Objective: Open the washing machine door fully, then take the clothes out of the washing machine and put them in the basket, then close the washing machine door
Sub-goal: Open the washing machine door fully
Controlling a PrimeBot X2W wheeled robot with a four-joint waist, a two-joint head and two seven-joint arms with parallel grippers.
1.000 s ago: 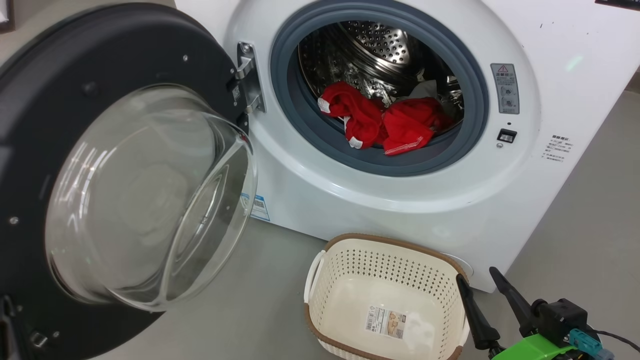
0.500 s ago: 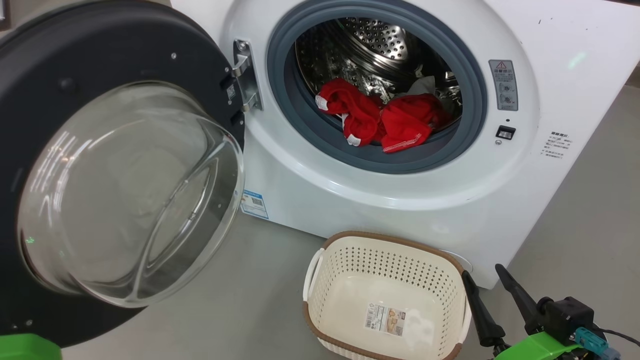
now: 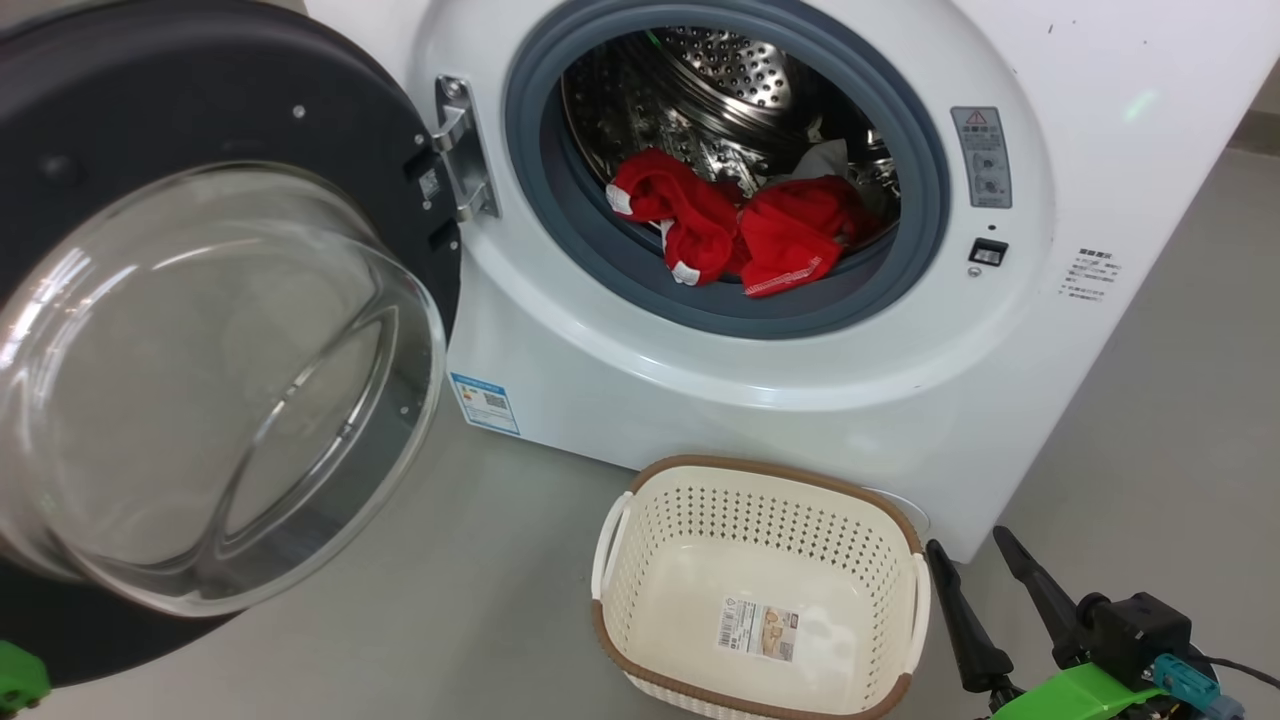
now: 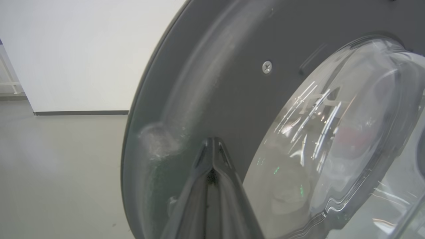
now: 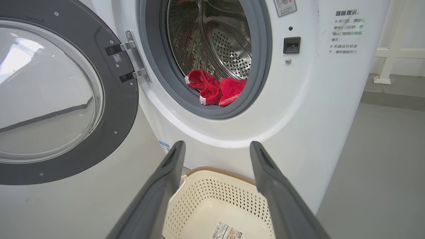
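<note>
The left gripper [image 4: 212,147] has its fingers pressed together and holds nothing. Its tips meet the dark inner face of the door [image 4: 232,86], just left of the glass bowl [image 4: 332,132]. That face is smooth and slanted, so a push from this narrow point may skid onto the glass or off the rim. The door would then stop short of fully open or swing back toward the washer [image 3: 700,400].

The right gripper [image 5: 215,149] is spread wide and empty, low at the near right, just beside the right end of the basket [image 3: 770,467]. The basket looks light, so a careless lift of that arm could nudge it out from under the mouth.

The clothes [image 3: 740,230] lie in the drum, resting against the inner bottom of the grey seal. Pulled out in a loose pinch, a piece may drop on the floor short of the basket. A trailing end may also catch on the seal, or the pale cloth [image 3: 825,160] behind may be left inside.
</note>
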